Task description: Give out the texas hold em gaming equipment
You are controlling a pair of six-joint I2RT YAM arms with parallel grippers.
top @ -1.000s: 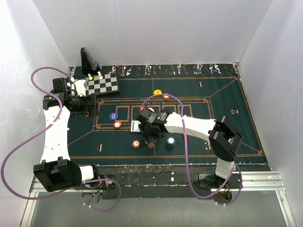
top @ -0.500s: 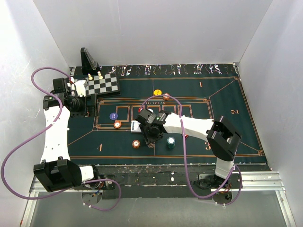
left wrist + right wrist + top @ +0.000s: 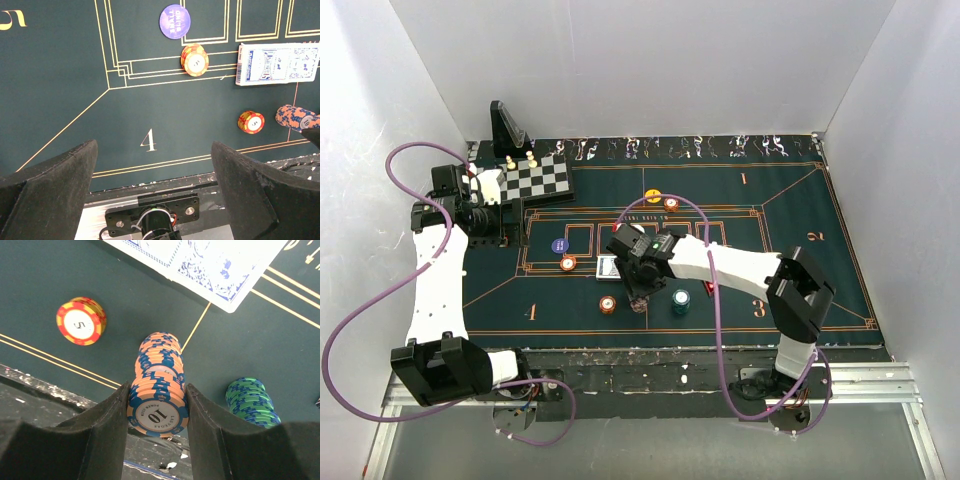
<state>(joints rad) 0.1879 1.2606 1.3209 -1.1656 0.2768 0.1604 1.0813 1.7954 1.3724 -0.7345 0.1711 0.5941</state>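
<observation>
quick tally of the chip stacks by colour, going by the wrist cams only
red-and-yellow chip stacks: 2
orange-and-blue chip stack: 1
green-and-blue chip stack: 1
total: 4

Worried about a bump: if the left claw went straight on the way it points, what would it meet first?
Most likely the bare green mat by the numeral 4, straight ahead of the left claw. The orange chips and cards sit off to the right. Depth is uncertain.
</observation>
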